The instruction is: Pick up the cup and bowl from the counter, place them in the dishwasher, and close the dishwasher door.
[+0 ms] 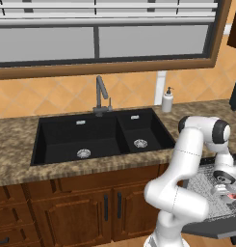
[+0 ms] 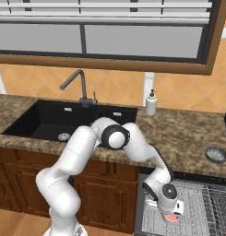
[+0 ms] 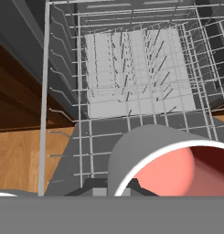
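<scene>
No legible text, labels, brand marks or numbers on any surface, soap dispenser (image 2: 151, 103) plain white and unlabelled, cup (image 3: 168, 162) grey outside, pink inside, unmarked, worktop (image 2: 188, 133) speckled, no signs

arm (image 2: 77, 159): glossy white rounded links | joints: dark grey caps | base: white

We are in a home kitchen: a black double sink (image 1: 98, 137) with a tall faucet (image 1: 101, 96) is set into a speckled granite worktop (image 1: 13, 149), a soap dispenser (image 1: 167, 100) at its two o'clock, orange wall tiles (image 1: 47, 96) behind, brown wooden cabinets (image 1: 76, 205) below, and a dishwasher (image 2: 197, 207) with its wire rack (image 3: 136, 73).
</scene>
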Controlling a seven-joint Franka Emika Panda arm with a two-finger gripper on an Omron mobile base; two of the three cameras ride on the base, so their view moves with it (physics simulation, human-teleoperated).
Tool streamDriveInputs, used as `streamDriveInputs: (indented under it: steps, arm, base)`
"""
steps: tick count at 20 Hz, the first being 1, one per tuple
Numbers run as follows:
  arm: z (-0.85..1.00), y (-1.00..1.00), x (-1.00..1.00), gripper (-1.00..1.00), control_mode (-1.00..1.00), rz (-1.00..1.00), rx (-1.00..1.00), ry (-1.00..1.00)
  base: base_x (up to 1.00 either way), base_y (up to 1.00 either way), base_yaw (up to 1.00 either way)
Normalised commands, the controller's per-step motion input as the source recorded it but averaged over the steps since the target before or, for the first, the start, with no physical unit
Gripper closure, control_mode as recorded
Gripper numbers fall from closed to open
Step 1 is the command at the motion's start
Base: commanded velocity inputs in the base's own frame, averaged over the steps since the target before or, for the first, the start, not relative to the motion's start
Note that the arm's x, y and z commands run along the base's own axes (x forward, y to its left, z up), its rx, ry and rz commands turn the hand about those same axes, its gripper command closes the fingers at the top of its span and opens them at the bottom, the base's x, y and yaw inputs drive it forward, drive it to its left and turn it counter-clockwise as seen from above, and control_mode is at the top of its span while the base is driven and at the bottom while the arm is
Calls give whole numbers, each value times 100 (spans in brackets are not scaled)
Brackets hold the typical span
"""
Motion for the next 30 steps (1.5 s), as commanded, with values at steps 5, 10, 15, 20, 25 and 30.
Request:
streamDriveInputs:
  steps: [5,10,15,20,25,30]
  arm:
    - [-55,0,0,100,-100,0,0,0]
    - [-54,0,0,100,-100,0,0,0]
    - [-19,0,0,100,-100,0,0,-1]
    - [19,-6,11,100,-100,0,0,-2]
    - [31,-30,29,100,-100,0,0,0]
    - [6,-22,38,100,-100,0,0,0]
  base:
    - [0,0,0]
    - [0,0,0]
    - [0,0,0]
    - [0,0,0]
    - [0,0,0]
    - [0,0,0]
